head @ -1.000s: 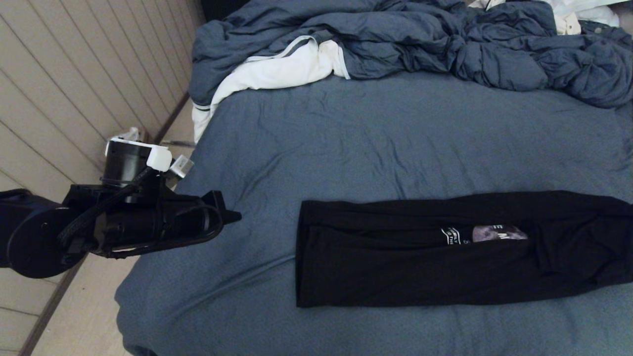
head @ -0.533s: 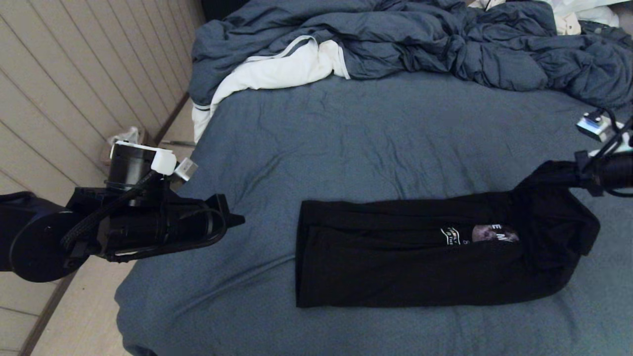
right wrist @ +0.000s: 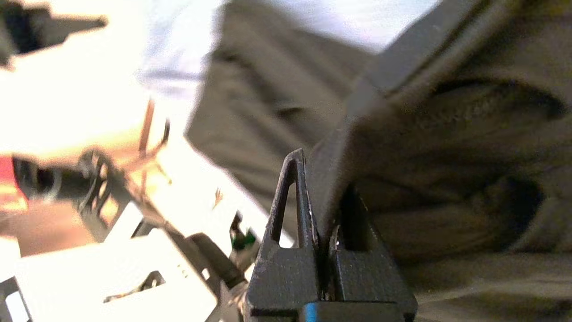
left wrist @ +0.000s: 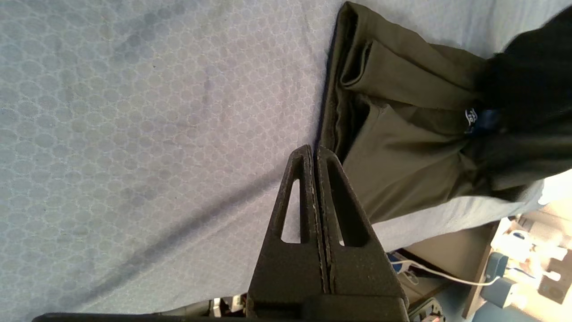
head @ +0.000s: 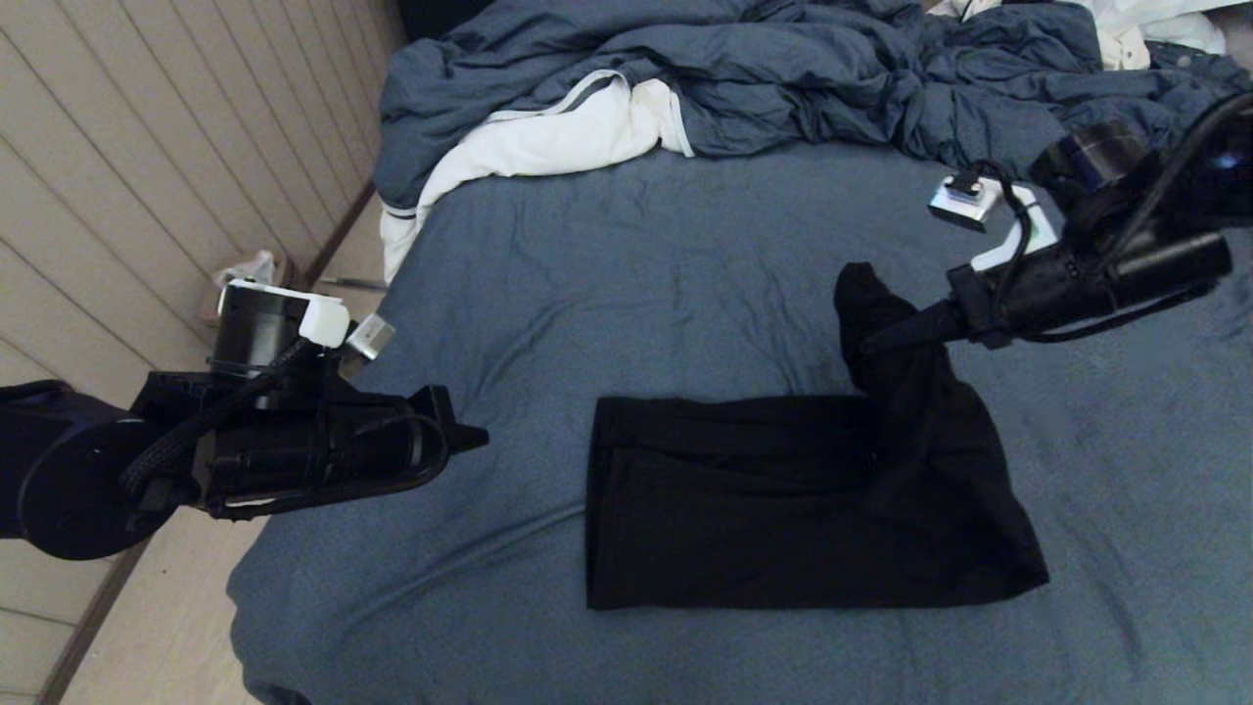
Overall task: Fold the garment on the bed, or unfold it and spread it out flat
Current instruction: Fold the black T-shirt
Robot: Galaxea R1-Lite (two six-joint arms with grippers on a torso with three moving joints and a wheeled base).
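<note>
The garment (head: 783,509), a black T-shirt folded into a long strip, lies on the bed (head: 636,274). My right gripper (head: 871,341) is shut on the shirt's right end and holds it up over the strip's middle; cloth drapes from the pinch. The right wrist view has that fabric (right wrist: 447,147) clamped between the fingers (right wrist: 295,188). The chest print is covered in the head view; a bit of white lettering (left wrist: 471,117) peeks out in the left wrist view. My left gripper (head: 470,431) hovers shut and empty at the bed's left edge, its tips (left wrist: 313,152) pointing at the strip's left end.
A rumpled blue-grey duvet (head: 832,78) and a white cloth with grey trim (head: 548,137) are piled at the far side of the bed. Left of the bed is pale floor (head: 117,176) with small clutter (head: 250,266), then a panelled wall.
My right arm came in from the right holding the shirt's right end, lifted it and carried it leftward over the strip, covering the print. The left arm barely shifted.
</note>
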